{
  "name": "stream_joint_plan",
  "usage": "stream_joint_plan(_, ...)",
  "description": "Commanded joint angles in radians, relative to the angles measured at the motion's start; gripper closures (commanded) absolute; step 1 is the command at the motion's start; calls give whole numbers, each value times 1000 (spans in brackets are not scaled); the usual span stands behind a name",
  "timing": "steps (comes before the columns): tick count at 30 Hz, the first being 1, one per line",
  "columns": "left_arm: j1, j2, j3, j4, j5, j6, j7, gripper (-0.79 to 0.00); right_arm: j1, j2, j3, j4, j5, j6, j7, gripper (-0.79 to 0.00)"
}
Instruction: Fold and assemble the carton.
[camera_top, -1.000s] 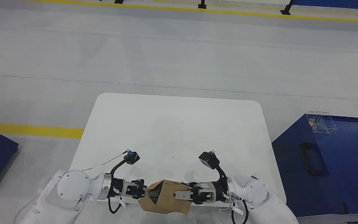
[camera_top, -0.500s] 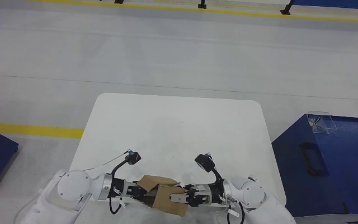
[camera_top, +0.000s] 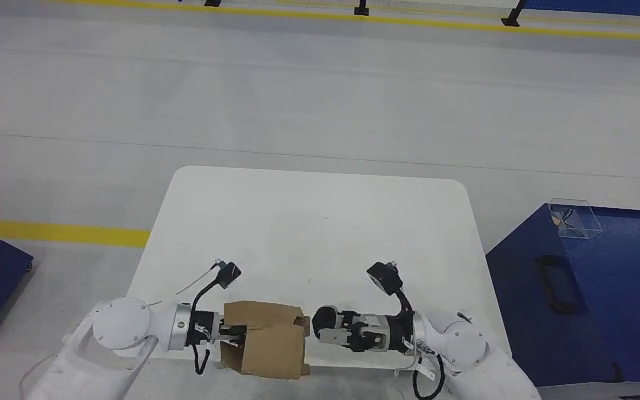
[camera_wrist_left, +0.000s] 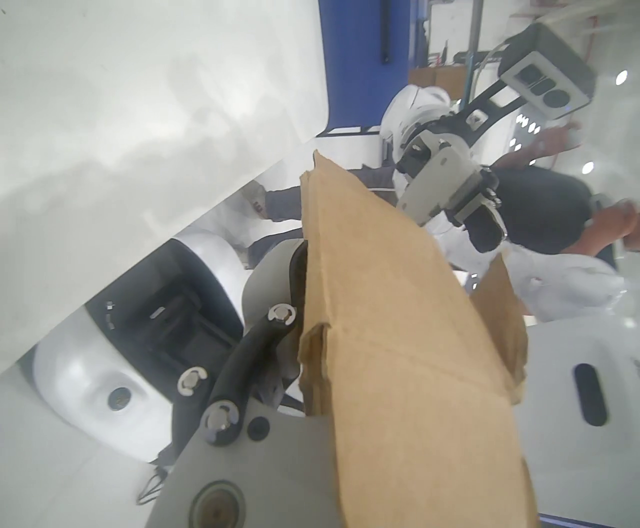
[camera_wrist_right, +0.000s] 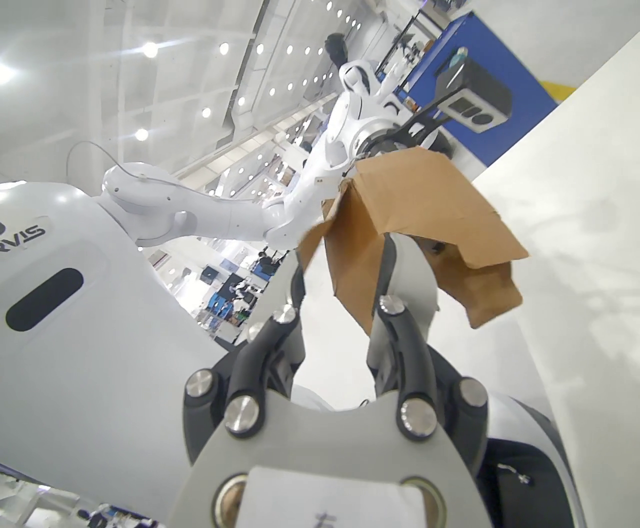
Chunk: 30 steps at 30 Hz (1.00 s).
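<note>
while the left tool (camera_top: 226, 336) pinches the brown carton (camera_top: 268, 342) at the near edge of the table (camera_top: 300, 220), the right tool (camera_top: 320, 322) sits just beside it (fingers spread).

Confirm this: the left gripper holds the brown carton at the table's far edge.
Not quite. The left gripper does hold the brown carton, but at the table's near edge, closest to the robot, not the far edge. The top view shows this.
</note>
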<state>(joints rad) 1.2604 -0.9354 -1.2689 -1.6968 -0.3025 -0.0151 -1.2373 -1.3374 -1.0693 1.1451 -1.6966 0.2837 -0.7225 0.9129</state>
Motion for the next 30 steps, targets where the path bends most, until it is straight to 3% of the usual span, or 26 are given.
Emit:
stream_joint_plan(1,-6,-2,-7,18,-64,20,5,0,-36,7,49,-13,105,22,-41,-785)
stream_joint_plan(7,-6,-2,-7,18,-64,20,5,0,-40,8,57,-17,116,22,-41,-785)
stream_joint_plan(13,-49,-18,29,109,-392,300,-64,0,-46,8,87,-33,-21,87,-150,-785)
stream_joint_plan(16,-82,-26,58,151,-476,389,-80,0,-49,5,77,-39,-132,130,-203,-785)
stream_joint_plan(23,-104,-30,94,143,-431,344,-73,0,-30,-10,25,-11,-242,177,-318,-785)
stream_joint_plan(30,-98,-31,108,131,-437,330,-82,0,14,-27,-55,32,-330,250,-351,-785)
